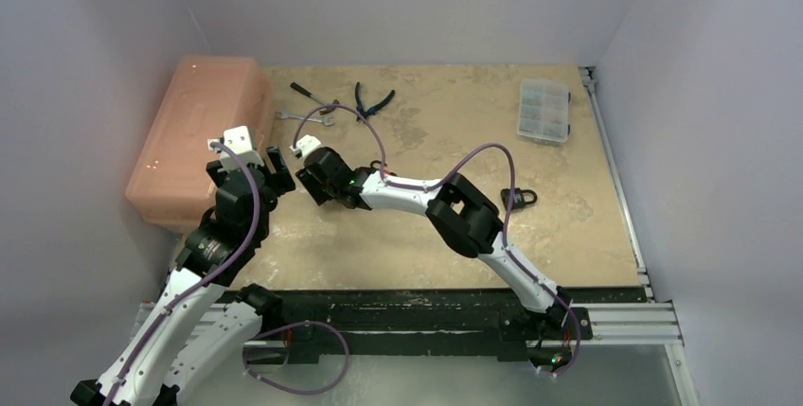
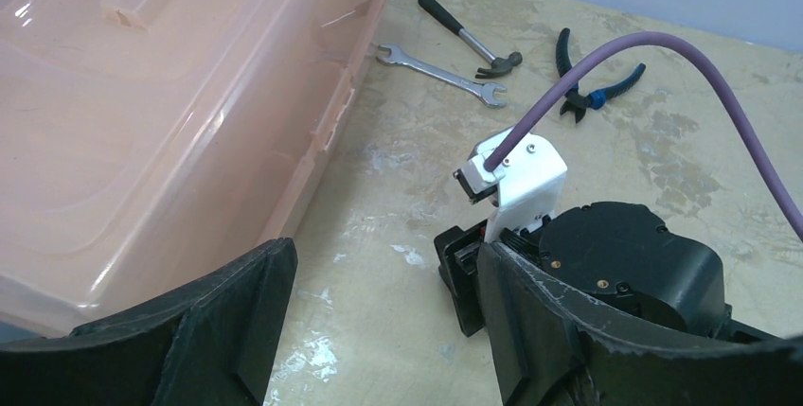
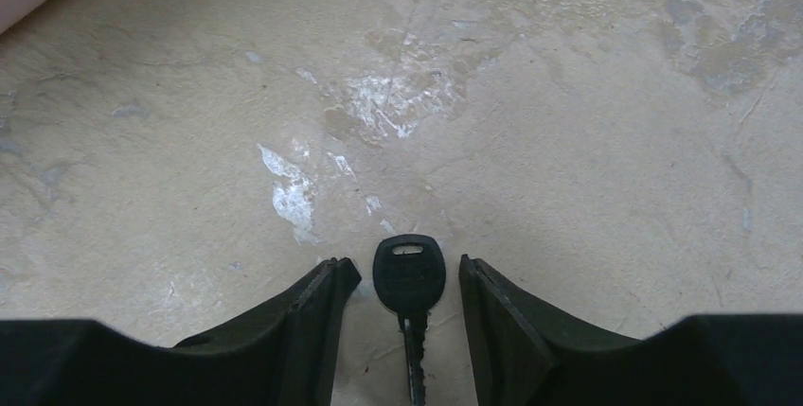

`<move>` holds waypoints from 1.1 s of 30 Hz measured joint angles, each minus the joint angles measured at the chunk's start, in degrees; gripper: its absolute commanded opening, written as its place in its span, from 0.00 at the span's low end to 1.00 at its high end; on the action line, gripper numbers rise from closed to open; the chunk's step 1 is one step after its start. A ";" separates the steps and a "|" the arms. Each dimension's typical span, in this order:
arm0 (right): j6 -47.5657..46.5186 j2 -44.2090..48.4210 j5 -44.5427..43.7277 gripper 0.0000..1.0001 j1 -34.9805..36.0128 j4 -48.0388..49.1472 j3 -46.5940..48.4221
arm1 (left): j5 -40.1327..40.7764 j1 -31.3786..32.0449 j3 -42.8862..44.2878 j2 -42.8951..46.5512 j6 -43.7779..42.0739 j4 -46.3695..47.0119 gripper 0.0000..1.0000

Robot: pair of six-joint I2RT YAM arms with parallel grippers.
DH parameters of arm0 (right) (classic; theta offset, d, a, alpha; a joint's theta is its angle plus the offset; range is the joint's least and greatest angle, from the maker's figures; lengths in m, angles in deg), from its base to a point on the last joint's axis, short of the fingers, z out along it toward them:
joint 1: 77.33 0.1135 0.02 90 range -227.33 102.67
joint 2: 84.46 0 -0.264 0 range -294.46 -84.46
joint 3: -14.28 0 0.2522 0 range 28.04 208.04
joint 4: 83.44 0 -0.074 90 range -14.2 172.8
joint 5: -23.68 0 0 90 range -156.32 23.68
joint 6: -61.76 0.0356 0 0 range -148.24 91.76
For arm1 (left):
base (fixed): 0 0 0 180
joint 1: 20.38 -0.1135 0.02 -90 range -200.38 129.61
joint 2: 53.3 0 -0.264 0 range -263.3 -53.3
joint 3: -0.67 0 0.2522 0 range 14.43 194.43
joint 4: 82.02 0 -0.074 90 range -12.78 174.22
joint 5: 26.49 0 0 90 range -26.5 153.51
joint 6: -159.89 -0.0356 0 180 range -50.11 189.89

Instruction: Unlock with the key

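A black-headed key (image 3: 409, 278) lies flat on the beige tabletop, its metal blade pointing back toward the wrist. My right gripper (image 3: 408, 269) is down at the table and straddles the key's head; it is open, with a small gap on each side of the head. In the top view the right gripper (image 1: 309, 179) sits left of centre, and the dark padlock (image 1: 518, 199) lies on the table to the right, well away from it. My left gripper (image 2: 383, 273) is open with nothing between its fingers, hovering between the pink box and the right wrist.
A large pink plastic box (image 1: 194, 136) fills the left side. A hammer (image 2: 469, 32), a wrench (image 2: 436, 73) and blue-handled pliers (image 2: 592, 79) lie at the back. A clear compartment case (image 1: 544, 110) sits at the back right. The two wrists are close together.
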 measured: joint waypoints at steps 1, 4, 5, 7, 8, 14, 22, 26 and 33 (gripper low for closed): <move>-0.04 -0.20 0.00 0.48 0.09 0.04 0.28 | 0.00 0.00 0.00 0.00 0.00 0.02 0.75; -0.13 -0.83 0.33 0.41 0.17 0.24 1.09 | 0.00 0.00 0.00 0.00 0.00 0.02 0.75; -0.15 -0.94 0.44 0.40 0.20 0.37 1.20 | -0.02 0.00 0.00 0.00 0.00 0.02 0.75; -0.11 -0.94 0.48 0.38 0.26 0.39 1.20 | 0.00 0.00 0.00 0.00 0.00 0.02 0.75; -0.11 -0.94 0.44 0.38 0.26 0.39 1.18 | -0.02 0.00 0.00 0.00 0.00 0.02 0.75; 0.13 -0.48 0.44 0.49 0.26 1.90 -0.31 | -0.02 0.00 0.00 0.00 0.00 0.28 0.75; 0.39 0.83 0.92 0.43 0.15 3.82 -3.04 | -0.02 0.00 0.00 0.00 0.00 0.37 0.75; 0.50 0.83 1.77 0.29 0.15 3.91 -3.10 | -0.02 0.00 0.00 0.00 -0.02 0.37 0.75; 0.61 1.22 2.05 0.17 0.11 4.90 -4.13 | -0.02 0.00 0.00 0.00 -0.02 0.37 0.75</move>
